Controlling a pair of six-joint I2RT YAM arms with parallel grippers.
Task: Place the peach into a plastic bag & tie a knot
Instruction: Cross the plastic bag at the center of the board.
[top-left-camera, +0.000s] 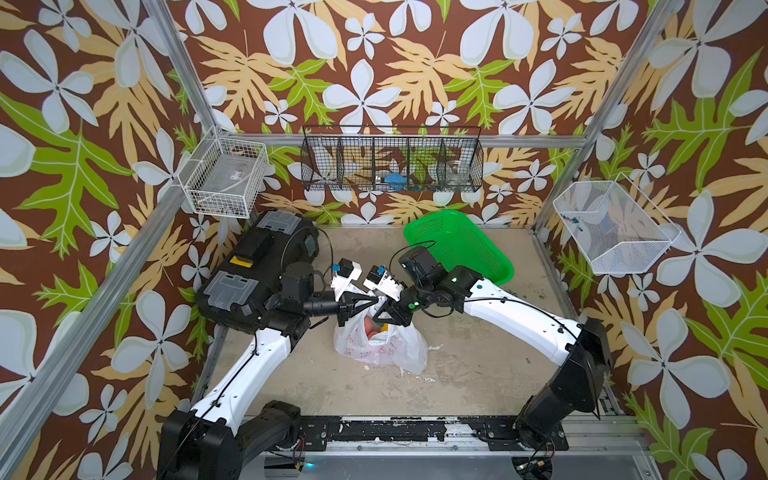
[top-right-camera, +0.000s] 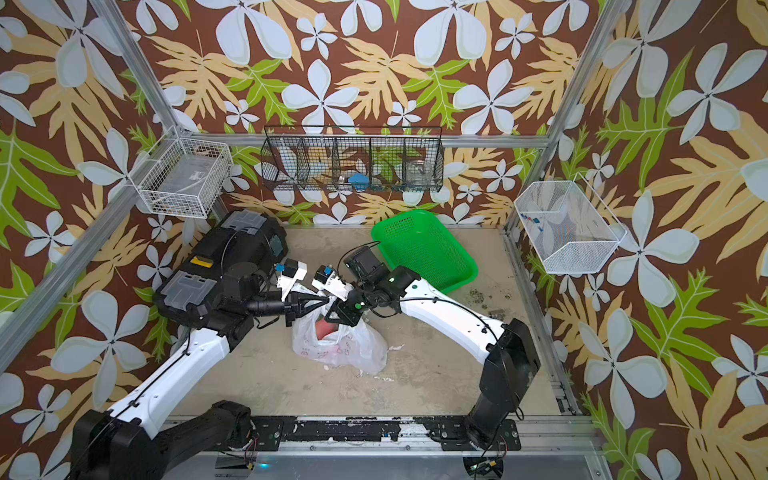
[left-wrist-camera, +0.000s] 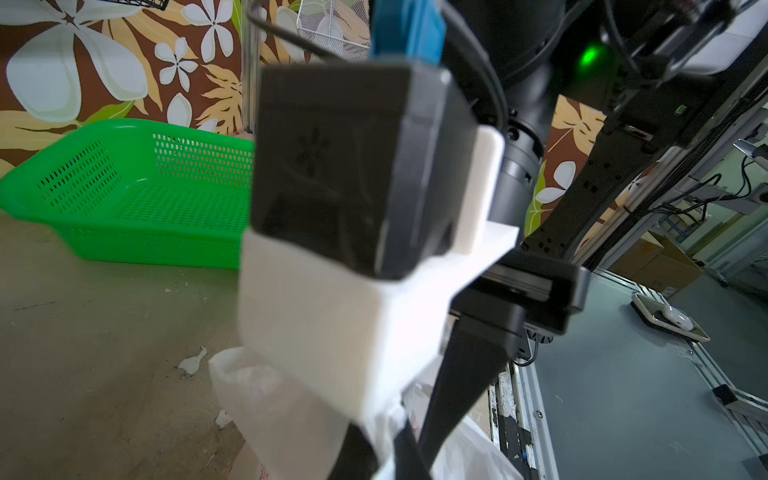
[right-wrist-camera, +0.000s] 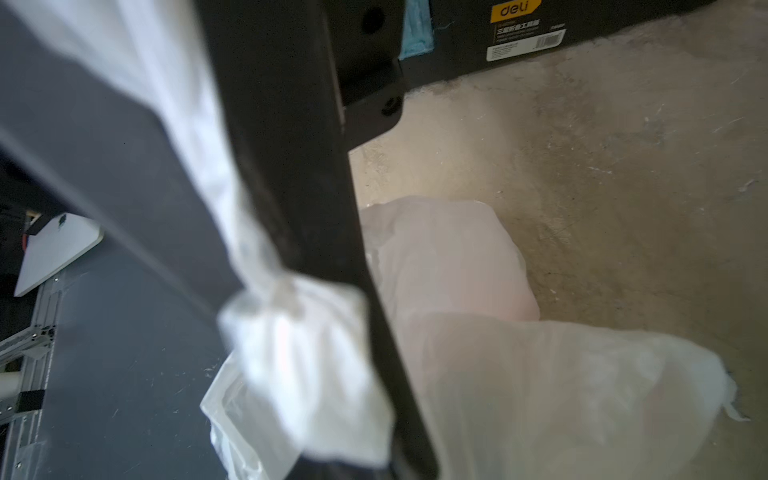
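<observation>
two arms are showing, the left arm (top-left-camera: 249, 361) and the right arm (top-left-camera: 523, 320). two grippers are showing too, the left gripper (top-left-camera: 374, 300) and the right gripper (top-left-camera: 380, 318). one plastic bag (top-left-camera: 388, 353) is lying there. one peach (top-left-camera: 371, 326), it looks like, is sitting inside, but it is blurry. one green basket (top-left-camera: 457, 245) and one black toolbox (top-left-camera: 249, 274) are sitting there. three wire holders are hanging: one white wire basket (top-left-camera: 224, 183), a second white wire basket (top-left-camera: 615, 228), and one black wire rack (top-left-camera: 390, 160) with five boxes in a row.
</observation>
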